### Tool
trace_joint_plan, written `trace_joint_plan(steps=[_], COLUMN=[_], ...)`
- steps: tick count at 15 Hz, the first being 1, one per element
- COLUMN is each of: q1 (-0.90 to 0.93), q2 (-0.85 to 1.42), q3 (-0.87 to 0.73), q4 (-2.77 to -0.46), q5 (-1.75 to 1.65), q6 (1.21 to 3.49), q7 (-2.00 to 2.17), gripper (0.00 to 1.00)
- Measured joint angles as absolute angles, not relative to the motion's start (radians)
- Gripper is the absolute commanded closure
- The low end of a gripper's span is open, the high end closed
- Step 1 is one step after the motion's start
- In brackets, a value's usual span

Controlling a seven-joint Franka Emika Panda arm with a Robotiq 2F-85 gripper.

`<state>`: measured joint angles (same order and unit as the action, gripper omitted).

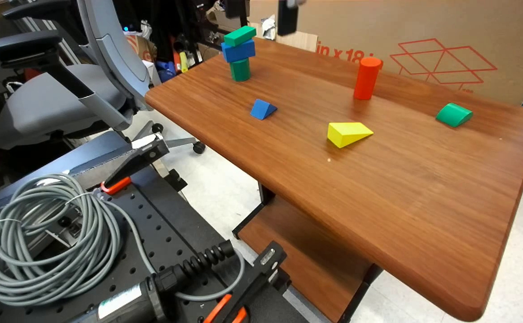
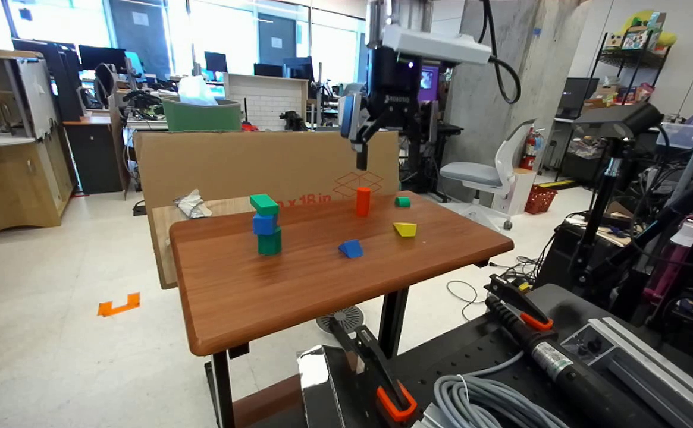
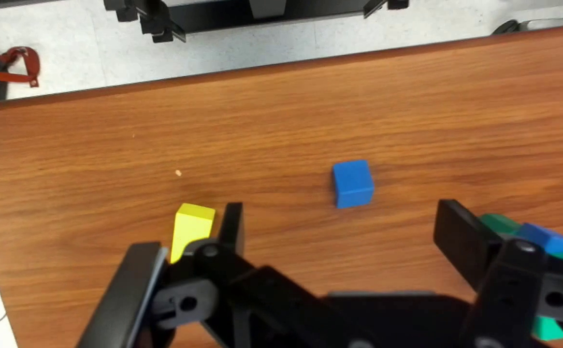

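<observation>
Across the scene, a brown counter (image 1: 400, 202). High over it, a tool (image 3: 341, 211), spread wide, gripping nothing. At left, a stack (image 1: 239, 52): green over blue over green. Far, a standing red cylinder (image 1: 365, 80); nearer, a yellow wedge (image 1: 345, 134); far right, a green half-round (image 1: 454, 115); between stack and yellow wedge, a blue wedge (image 2: 351, 248). Seems between grasps; for any next pick, needs squaring up overhead, then lowering.

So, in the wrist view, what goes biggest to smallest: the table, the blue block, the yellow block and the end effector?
1. The table
2. The end effector, seen up close
3. The blue block and yellow block: too alike to rank, with part of the yellow one hidden.
</observation>
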<state>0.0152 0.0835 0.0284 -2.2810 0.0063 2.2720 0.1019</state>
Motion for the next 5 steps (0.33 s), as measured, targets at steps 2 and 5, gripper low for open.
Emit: trace_joint_plan(steps=[2, 5], q1=[0.016, 0.016], q2=[-0.012, -0.062], q3=[0.045, 0.048], q4=[-2.313, -2.339], q5=[0.068, 0.079], q6=[2.206, 2.186], q7=[0.055, 0.04], gripper=[0.0, 0.0])
